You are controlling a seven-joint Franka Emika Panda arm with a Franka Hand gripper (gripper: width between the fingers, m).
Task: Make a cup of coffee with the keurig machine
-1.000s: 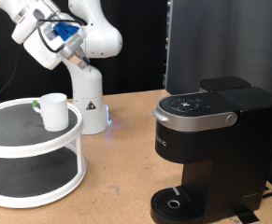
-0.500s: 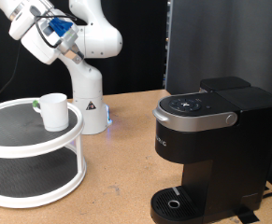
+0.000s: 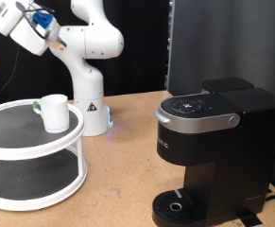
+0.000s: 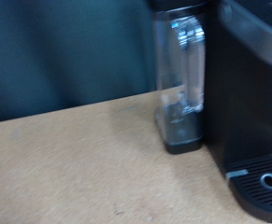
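The cup point(image 3: 54, 112), small and white with a greenish handle, stands on the top tier of a round white stand point(image 3: 24, 142) at the exterior view's left. The keurig machine point(image 3: 213, 151), black with a silver-rimmed lid that is down, sits at the right on the wooden table; nothing stands on its round drip base point(image 3: 180, 205). My gripper point(image 3: 7, 21) is high in the top left corner, well above the cup and far from the machine, partly cut off by the frame edge. The wrist view shows the keurig machine point(image 4: 257, 84), its clear water tank point(image 4: 182, 79) and no fingers.
The white arm base point(image 3: 88, 104) stands behind the stand. The stand's lower tier point(image 3: 28, 180) has a dark mesh floor. A dark panel point(image 3: 217, 43) rises behind the machine. Bare wooden table point(image 3: 118, 180) lies between stand and machine.
The arm's hand has swung up and towards the exterior view's left, further into the top corner. The cup and the machine have not moved.
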